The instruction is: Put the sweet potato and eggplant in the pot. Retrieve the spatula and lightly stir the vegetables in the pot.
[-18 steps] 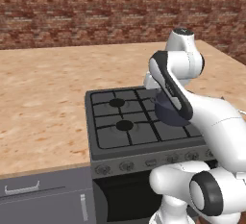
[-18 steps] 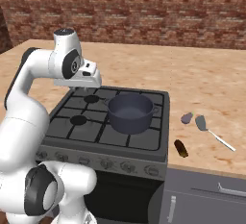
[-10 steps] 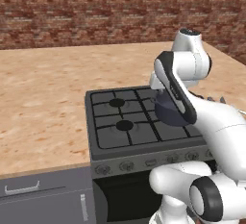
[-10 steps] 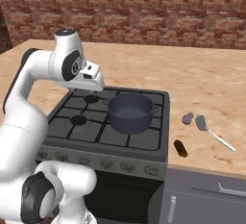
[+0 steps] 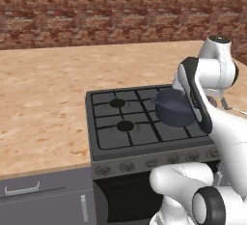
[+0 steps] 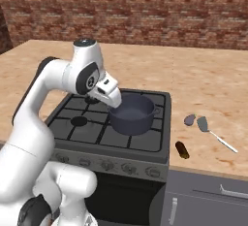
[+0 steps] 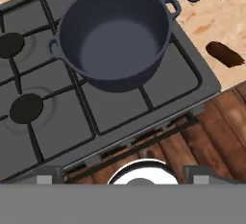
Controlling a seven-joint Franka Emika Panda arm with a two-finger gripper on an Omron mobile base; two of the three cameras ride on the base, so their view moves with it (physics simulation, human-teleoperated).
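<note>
The gripper is hanging with its jaws spread wide and holding nothing, just above the near left rim of the pot. The white arm is reaching over the stove from the left side of the right base view. The pot, round, deep and dark blue-grey with two small loop handles, is sitting on the stove's right side, and its inside is looking bare in the hand view. Two round burners are lying to the pot's left on the black grate.

The sweet potato, a small brown oblong lump, is lying on the wooden counter just right of the stove's front corner, well apart from the pot. Farther back on the same counter, a small grey-purple rounded lump, likely the eggplant, is resting just beside the spatula, whose grey head is pointing toward it and whose pale handle is running off to the right. A red brick wall is standing behind the counter.
</note>
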